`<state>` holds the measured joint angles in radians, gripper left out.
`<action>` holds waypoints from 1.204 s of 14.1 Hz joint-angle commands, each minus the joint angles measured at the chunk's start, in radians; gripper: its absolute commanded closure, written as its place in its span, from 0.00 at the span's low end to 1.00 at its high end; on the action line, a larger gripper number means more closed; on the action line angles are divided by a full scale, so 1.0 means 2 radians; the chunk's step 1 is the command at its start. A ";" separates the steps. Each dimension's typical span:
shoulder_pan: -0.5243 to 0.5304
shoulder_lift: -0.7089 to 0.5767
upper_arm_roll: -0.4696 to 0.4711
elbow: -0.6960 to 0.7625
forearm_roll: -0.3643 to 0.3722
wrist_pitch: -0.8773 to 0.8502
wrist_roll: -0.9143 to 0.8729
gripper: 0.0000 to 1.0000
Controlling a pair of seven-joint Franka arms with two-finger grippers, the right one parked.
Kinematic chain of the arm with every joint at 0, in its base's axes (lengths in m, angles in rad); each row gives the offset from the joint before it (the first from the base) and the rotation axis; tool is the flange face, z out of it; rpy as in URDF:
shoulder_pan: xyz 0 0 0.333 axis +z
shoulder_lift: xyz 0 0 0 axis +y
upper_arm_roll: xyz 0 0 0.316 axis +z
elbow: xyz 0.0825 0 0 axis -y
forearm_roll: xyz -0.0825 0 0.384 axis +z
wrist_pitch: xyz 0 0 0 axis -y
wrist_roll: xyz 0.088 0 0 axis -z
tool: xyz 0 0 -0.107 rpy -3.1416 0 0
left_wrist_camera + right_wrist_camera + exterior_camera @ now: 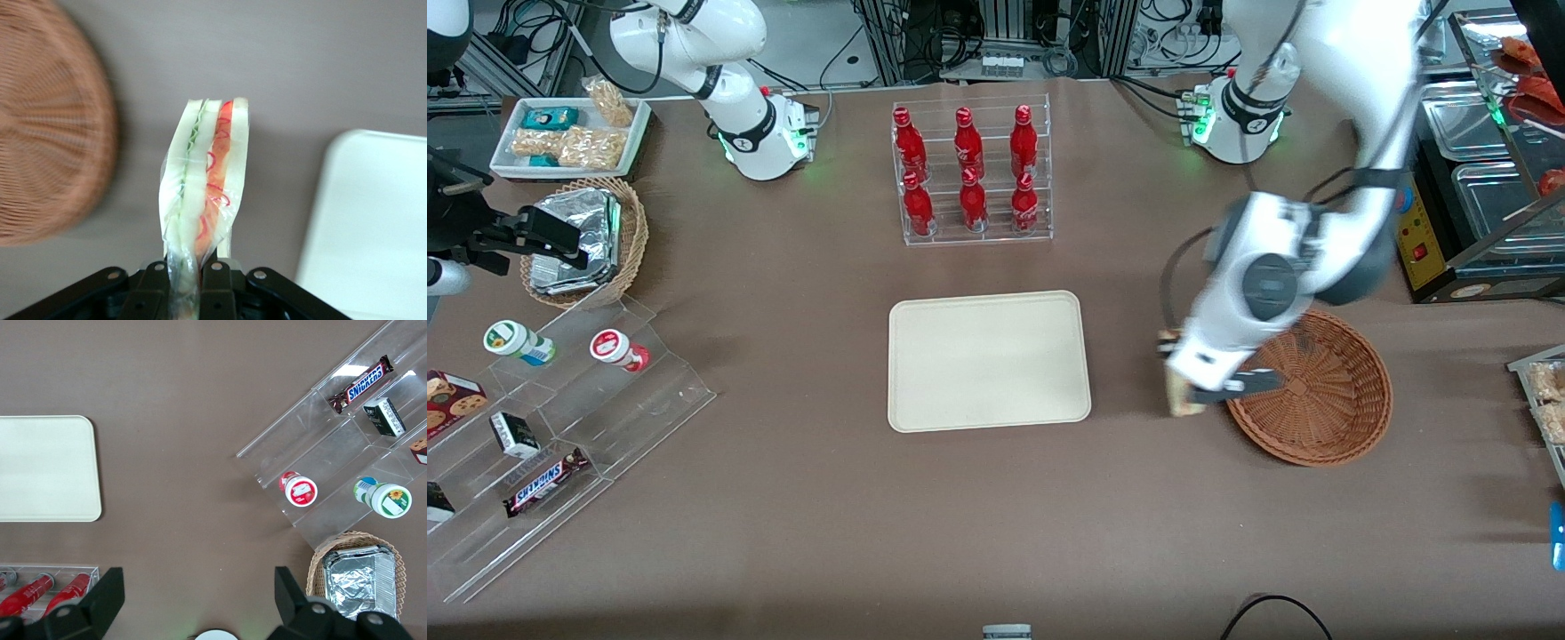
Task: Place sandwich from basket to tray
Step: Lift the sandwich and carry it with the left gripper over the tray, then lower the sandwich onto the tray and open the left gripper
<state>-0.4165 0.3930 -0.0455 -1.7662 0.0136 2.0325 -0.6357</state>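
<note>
End effector (185,280) grips the sandwich (203,180).
It hangs above the surface (1129,498), between basket (1325,391) and tray (989,360).

White sandwich (203,187), red-green layers; reddish-brown woven basket (1325,409); cream tray (989,360); black gripper (185,283).

Six red cola bottles (969,173) in a clear rack by the table's farther edge; foil packs in a tan wicker basket (596,240) toward the parked arm's end; Snickers bar (545,481) on acrylic steps.
</note>
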 commanded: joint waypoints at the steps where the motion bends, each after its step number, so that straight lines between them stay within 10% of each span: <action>1: -0.073 0.079 0.009 0.101 0.000 -0.009 -0.086 1.00; 13: -0.221 0.177 0.010 0.185 0.009 0.038 -0.232 0.99; 17: -0.223 0.188 0.011 0.184 0.009 0.068 -0.230 0.80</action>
<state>-0.8462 0.7541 -0.0406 -1.4303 0.0193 2.1682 -1.0857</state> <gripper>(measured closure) 0.863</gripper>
